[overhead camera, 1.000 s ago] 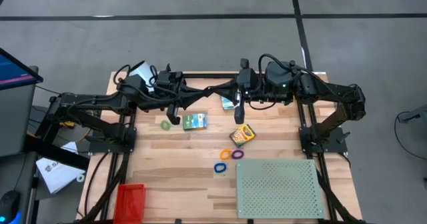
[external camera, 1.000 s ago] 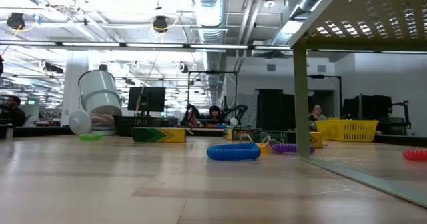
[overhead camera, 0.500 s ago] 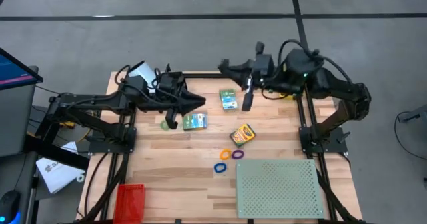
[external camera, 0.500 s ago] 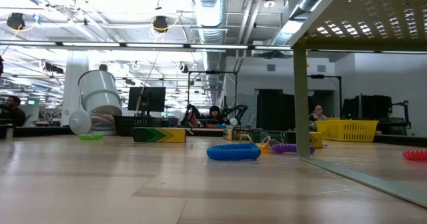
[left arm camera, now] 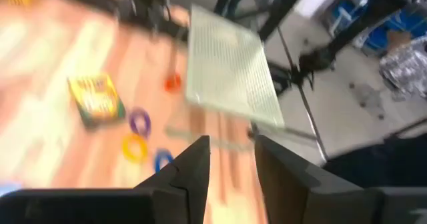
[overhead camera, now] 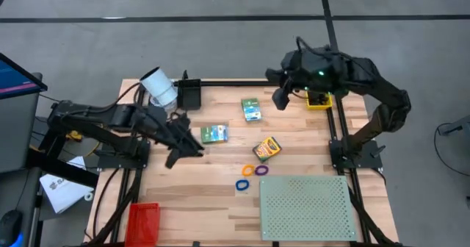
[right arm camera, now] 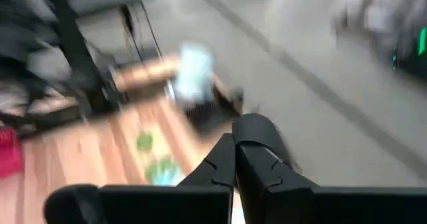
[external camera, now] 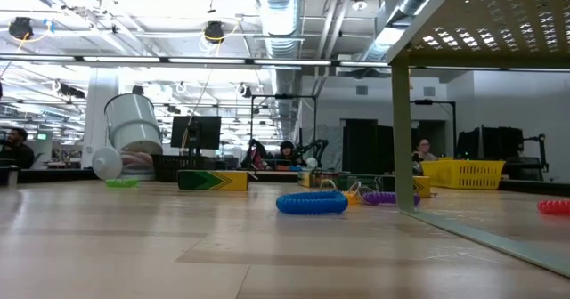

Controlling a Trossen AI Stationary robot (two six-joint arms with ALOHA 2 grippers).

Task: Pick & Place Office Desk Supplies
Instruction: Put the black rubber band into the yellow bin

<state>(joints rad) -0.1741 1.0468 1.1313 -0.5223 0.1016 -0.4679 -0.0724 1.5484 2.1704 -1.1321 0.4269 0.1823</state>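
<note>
While my left gripper (overhead camera: 178,153) hangs with fingers parted and empty near the tabletop's left edge, the flat green cardboard box (overhead camera: 214,134) lies just beside it toward the middle, long axis along the back edge. My right gripper (overhead camera: 280,98), clenched on nothing, is farther off at the back edge.

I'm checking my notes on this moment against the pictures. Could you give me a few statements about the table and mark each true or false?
1. The crayon box lies between a green box and the perforated board. True.
2. The right pincer holds a ring. False: its fingers are shut on nothing.
3. The blue ring sits on the perforated board. False: it lies on the bare wood beside it.
4. The left pincer is open. True.
5. A red bin sits at a table corner. True.
</note>
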